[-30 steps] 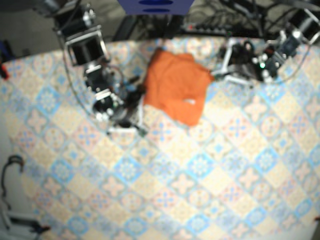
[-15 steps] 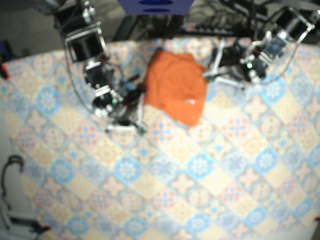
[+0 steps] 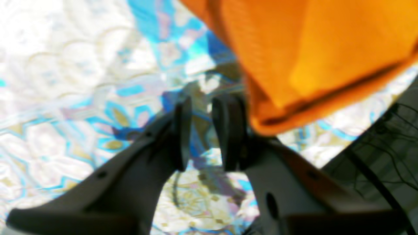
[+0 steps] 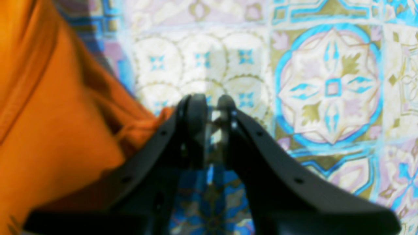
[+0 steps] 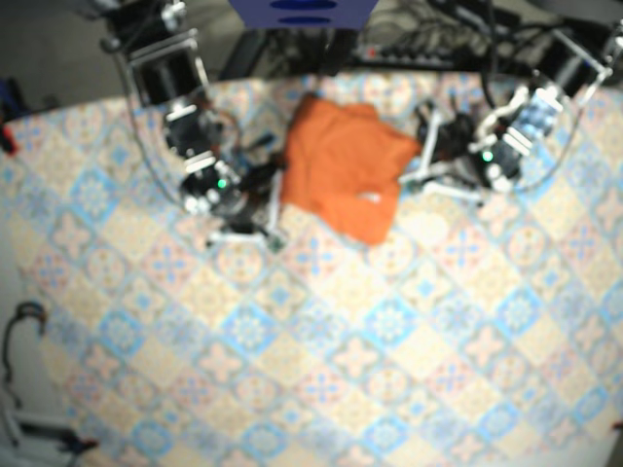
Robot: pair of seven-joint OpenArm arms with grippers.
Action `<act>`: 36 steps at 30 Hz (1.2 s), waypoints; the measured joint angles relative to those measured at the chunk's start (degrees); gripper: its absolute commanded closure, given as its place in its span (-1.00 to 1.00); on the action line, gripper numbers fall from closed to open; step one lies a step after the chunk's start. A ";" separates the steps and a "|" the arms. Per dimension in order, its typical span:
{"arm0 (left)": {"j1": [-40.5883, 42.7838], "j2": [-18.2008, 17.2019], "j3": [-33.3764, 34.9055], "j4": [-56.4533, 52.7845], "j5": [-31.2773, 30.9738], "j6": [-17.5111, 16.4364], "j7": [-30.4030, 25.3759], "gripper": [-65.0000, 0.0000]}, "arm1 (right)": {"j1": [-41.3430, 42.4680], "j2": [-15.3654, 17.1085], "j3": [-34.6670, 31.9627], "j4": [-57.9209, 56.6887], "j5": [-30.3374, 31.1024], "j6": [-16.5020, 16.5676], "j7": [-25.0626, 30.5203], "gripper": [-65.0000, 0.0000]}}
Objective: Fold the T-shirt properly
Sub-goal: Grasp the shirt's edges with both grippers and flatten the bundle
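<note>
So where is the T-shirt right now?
In the base view, the orange T-shirt lies top-centre on the table, between the left gripper and right gripper.

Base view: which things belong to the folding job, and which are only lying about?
Job: orange T-shirt, left gripper, right gripper.
Lying about: dark cables at the top, blue object beside them, cable loop at lower left.

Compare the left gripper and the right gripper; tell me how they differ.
Jaw gap: the left gripper shows a clear gap with tablecloth visible through it; the right gripper is almost closed, showing only a sliver.
Side: in each wrist view, the T-shirt lies right of the left gripper but left of the right gripper.
Shared: both hold nothing, beside the shirt's edge.
</note>
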 measured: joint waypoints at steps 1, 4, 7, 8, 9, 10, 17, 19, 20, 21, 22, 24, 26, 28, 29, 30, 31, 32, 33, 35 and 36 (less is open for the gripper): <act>0.00 0.00 0.02 0.00 -0.02 0.00 0.04 0.55 | 0.00 0.02 0.00 0.00 0.04 0.04 0.04 0.72; 0.68 0.02 0.11 0.02 -0.20 0.00 0.00 0.55 | 0.09 0.02 0.00 -0.24 0.07 0.04 0.07 0.71; 3.43 -0.37 1.14 0.22 0.42 0.26 -0.55 0.55 | 0.48 0.02 0.13 -0.44 0.09 0.55 -0.37 0.71; 3.93 -0.35 1.38 0.61 0.94 0.61 -0.92 0.55 | 0.63 0.00 0.22 -0.55 0.09 0.63 -0.39 0.71; 4.17 -0.42 1.66 0.61 0.92 0.66 -0.83 0.55 | 0.63 0.00 0.24 -0.61 0.11 0.59 -0.33 0.71; 4.26 -0.50 2.05 0.61 1.11 0.68 -0.81 0.55 | 0.68 0.00 0.24 -0.61 0.24 0.57 -0.33 0.71; 4.04 0.04 5.27 1.09 3.45 1.53 -0.20 0.55 | 1.11 0.02 0.22 -0.81 0.48 1.07 -1.11 0.71; 3.96 1.14 5.44 1.16 4.15 1.60 0.96 0.56 | 1.11 0.02 0.22 -0.81 0.50 1.05 -0.98 0.71; 3.96 1.46 5.44 1.16 4.28 1.70 0.66 0.56 | 1.11 0.02 0.22 -0.81 0.50 1.05 -0.94 0.71; 3.96 1.79 5.44 1.16 4.39 1.84 0.76 0.56 | 1.09 0.02 0.22 -0.81 0.48 1.05 -0.98 0.71; 3.93 2.23 5.44 1.16 4.52 1.95 0.96 0.56 | 1.11 0.02 0.22 -0.81 0.48 1.05 -1.01 0.71; 3.87 2.97 5.44 1.16 4.68 1.99 0.87 0.56 | 1.11 0.02 0.22 -0.81 0.48 1.05 -1.05 0.71; 3.76 3.96 5.44 1.16 4.90 1.99 0.81 0.56 | 1.09 0.02 0.22 -0.81 0.48 1.05 -0.98 0.71; 3.82 4.70 5.53 1.88 4.50 1.88 0.46 0.56 | 1.11 0.04 0.22 -0.81 0.50 1.07 -1.01 0.71; 4.00 4.83 5.92 2.45 3.56 1.49 0.44 0.56 | 1.11 0.02 0.22 -0.81 0.48 1.07 -1.03 0.71; 4.31 5.09 6.16 3.10 2.16 1.03 0.46 0.56 | 1.11 0.02 0.22 -0.81 0.48 1.07 -1.05 0.71; 4.96 5.29 6.64 3.87 1.09 0.42 0.48 0.56 | 1.11 0.02 0.22 -0.81 0.48 1.07 -1.07 0.71; 5.49 5.57 6.97 4.70 0.72 0.42 0.61 0.56 | 1.11 0.02 0.22 -0.81 0.48 1.07 -1.03 0.71; 5.79 5.75 7.17 5.11 -0.11 0.20 1.62 0.56 | 1.11 0.00 0.22 -0.81 0.48 1.05 -0.98 0.71; 5.60 5.86 7.37 5.22 -0.72 -0.44 2.82 0.56 | 1.11 0.02 0.22 -0.81 0.55 1.05 -0.79 0.71; 5.09 5.77 7.37 5.22 -0.24 -0.31 2.89 0.56 | 1.11 0.02 0.22 -0.81 0.52 1.05 -0.83 0.71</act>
